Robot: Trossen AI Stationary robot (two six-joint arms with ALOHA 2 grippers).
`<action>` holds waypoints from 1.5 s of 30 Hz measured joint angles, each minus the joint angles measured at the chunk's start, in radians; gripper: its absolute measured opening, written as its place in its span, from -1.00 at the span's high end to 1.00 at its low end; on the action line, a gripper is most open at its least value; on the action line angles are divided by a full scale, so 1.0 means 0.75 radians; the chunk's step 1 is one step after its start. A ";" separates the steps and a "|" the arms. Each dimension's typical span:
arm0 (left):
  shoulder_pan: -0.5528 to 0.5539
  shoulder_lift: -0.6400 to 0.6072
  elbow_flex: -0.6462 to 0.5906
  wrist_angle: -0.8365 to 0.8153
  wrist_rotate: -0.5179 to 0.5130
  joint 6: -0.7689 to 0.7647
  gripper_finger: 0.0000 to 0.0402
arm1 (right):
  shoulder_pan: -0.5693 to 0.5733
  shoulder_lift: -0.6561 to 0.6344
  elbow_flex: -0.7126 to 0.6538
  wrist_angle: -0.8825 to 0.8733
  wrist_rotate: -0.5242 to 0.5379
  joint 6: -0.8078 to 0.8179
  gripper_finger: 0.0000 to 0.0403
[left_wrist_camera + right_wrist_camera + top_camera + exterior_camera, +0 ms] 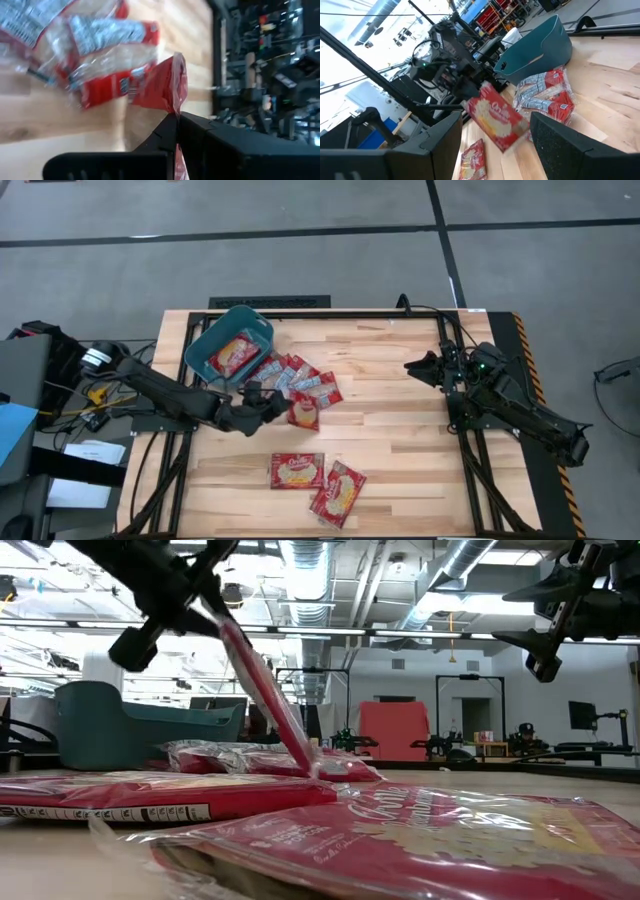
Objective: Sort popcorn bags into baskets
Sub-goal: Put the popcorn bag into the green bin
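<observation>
Left hand [272, 406], centre-left of the high view, pinches one popcorn bag [304, 410] by its edge, lifted clear of the pile on the table [400, 440]. Teal bin [205, 352] at upper left holds one packet. Right hand [425, 367] waits wide, empty. Risk: thin edge grip; bag may swing or slip out short of the bin.

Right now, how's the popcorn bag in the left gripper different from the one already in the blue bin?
The held bag is pinched by one edge in the shut left gripper and hangs tilted above the table; the binned bag rests loose inside the teal bin. The held bag is beside the heap of bags; the binned one sits apart from it. Both are red packets with cream-orange centres.
</observation>
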 joint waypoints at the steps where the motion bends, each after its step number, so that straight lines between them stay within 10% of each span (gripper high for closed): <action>1: 0.002 -0.019 0.000 0.002 -0.021 0.011 1.00 | 0.000 0.000 0.000 0.000 0.000 0.000 -0.29; 32: 0.225 -0.781 0.001 -0.168 -0.554 0.723 1.00 | 0.000 0.001 0.000 -0.011 0.071 -0.001 -0.29; 45: 0.481 -0.834 -0.023 -0.705 -0.590 0.290 1.00 | 0.000 0.000 0.000 -0.010 0.072 -0.001 -0.29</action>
